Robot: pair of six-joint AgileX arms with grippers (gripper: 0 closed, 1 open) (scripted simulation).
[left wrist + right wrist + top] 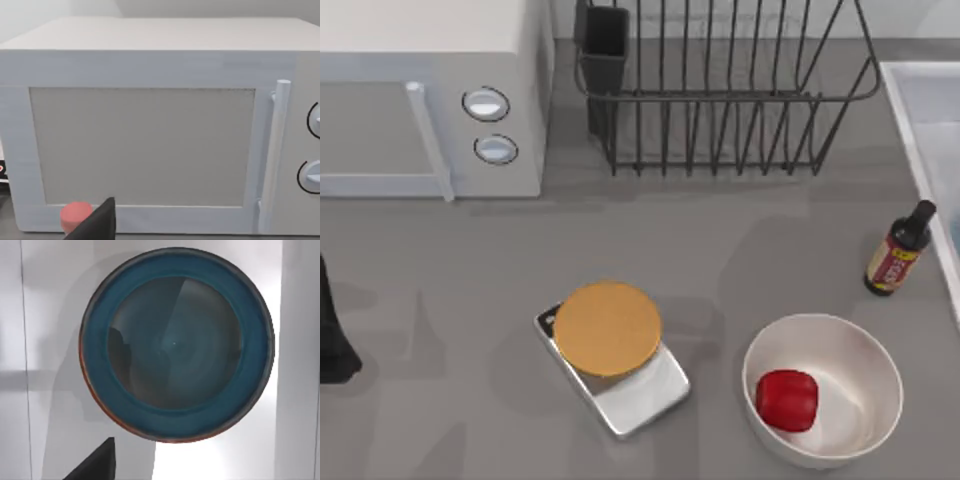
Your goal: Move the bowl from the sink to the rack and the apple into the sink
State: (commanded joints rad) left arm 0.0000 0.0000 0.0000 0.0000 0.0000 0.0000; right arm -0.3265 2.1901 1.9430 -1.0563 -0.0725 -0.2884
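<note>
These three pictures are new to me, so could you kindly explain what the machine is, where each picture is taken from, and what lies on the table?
It is a pair of AgileX robot arms at a grey table. One picture looks down from above; the other two come from cameras on the arms' wrists.

From above you see a microwave at the back left, a black wire rack beside it, the sink at the right edge, a dark bottle, a kitchen scale with an orange disc on it, and a white bowl holding the apple.

The left wrist camera faces the microwave door. The right wrist camera looks down on the teal bowl lying in the sink. Nothing is held.
</note>
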